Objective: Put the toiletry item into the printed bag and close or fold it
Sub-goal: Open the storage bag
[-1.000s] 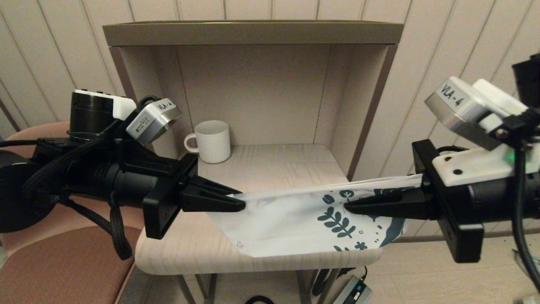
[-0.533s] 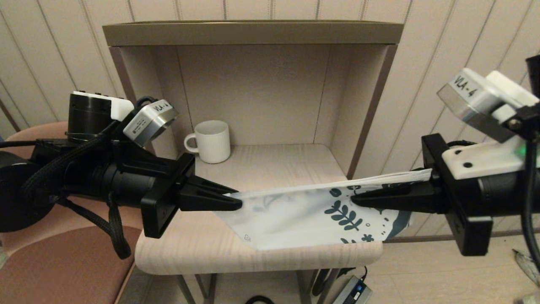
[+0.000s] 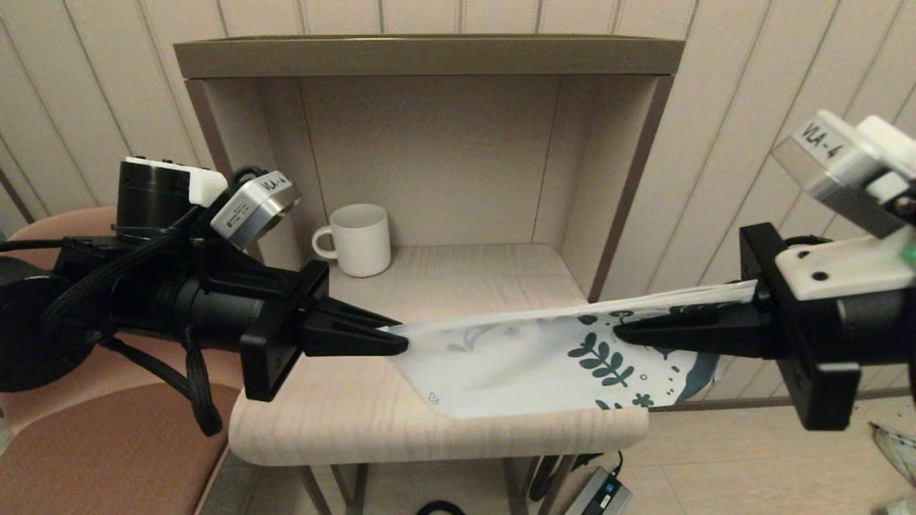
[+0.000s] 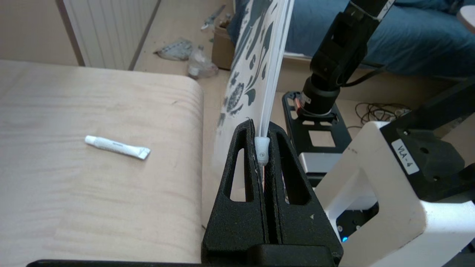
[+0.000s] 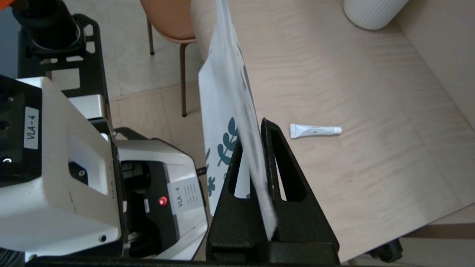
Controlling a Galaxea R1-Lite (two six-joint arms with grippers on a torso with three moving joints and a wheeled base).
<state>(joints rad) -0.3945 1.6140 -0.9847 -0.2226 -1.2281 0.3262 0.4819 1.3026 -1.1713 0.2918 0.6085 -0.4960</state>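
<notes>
The printed bag (image 3: 515, 357), white with teal leaves at its right end, hangs stretched above the table between both grippers. My left gripper (image 3: 401, 345) is shut on the bag's plain end, with a small white slider (image 4: 261, 150) pinched at the bag's top edge (image 4: 256, 55). My right gripper (image 3: 621, 332) is shut on the leaf-printed end (image 5: 226, 92). The toiletry item, a slim white tube (image 4: 117, 147), lies flat on the table behind the bag (image 5: 315, 130). The bag hides it in the head view.
A ribbed white mug (image 3: 361, 238) stands at the back left of the table (image 3: 322, 422), inside the open-fronted shelf box (image 3: 429, 56). A brown chair (image 3: 93, 443) sits left of the table. A power brick and cable lie on the floor below.
My right gripper has moved to the right and carried the bag's printed end with it. The bag's lower corner has shifted right. The left gripper has barely moved.
</notes>
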